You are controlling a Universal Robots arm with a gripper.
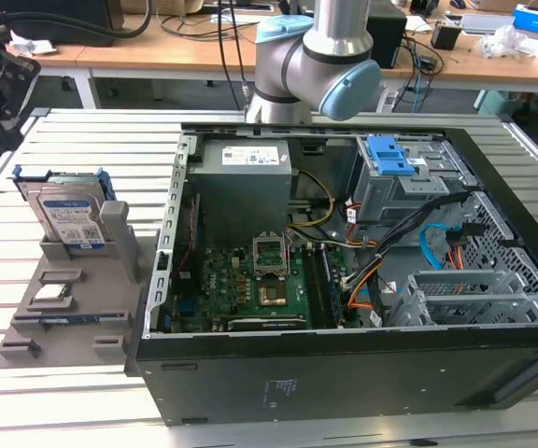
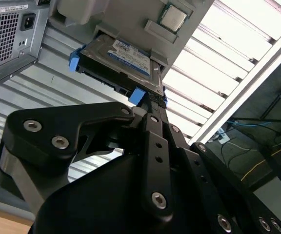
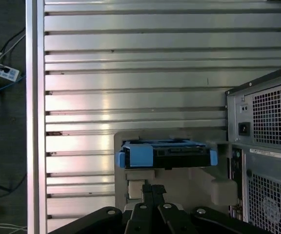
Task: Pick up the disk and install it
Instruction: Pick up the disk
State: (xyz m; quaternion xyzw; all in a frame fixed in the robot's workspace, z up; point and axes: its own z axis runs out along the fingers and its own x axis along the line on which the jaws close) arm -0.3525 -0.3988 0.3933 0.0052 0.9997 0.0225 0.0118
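Observation:
The disk is a silver hard drive with a white-and-blue label in a blue bracket. It stands on edge in a grey holder on the exterior view's left, beside the open computer case. Both wrist views show the disk ahead of my gripper's black linkages. My gripper points at the disk's blue corner from a short distance, apart from it. Its fingers lie together with nothing between them.
A small square silver chip lies in the same holder, in front of the disk. Inside the case are a motherboard, cables, and a drive cage with a blue latch. The arm rises behind the case. The slatted table edge is near.

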